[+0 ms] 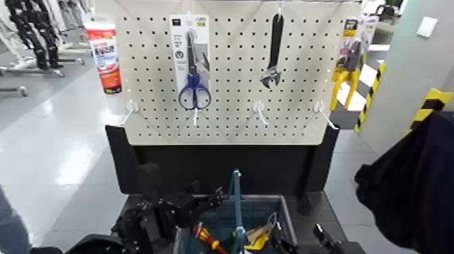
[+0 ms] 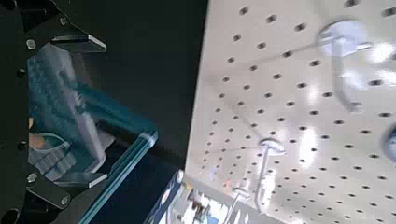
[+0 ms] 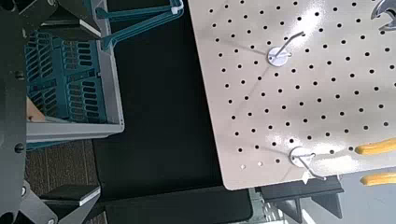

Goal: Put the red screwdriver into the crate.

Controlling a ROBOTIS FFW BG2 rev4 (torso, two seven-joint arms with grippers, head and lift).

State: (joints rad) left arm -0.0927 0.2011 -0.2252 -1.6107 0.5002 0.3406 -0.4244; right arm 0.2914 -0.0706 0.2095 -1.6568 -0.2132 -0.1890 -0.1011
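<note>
The red screwdriver lies inside the crate, just left of its upright teal handle. My left gripper hangs over the crate's left rim, just above the screwdriver. In the left wrist view the left gripper is open and empty, with the crate's lattice wall and teal handle beyond it. My right gripper sits low, straddling the crate's right rim. In the right wrist view it is open and empty, beside the crate's slotted wall.
A pegboard stands behind the crate with blue-handled scissors, a dark wrench, yellow-handled pliers and bare hooks. A yellow-tan item lies in the crate's right half. A dark bulky shape fills the right edge.
</note>
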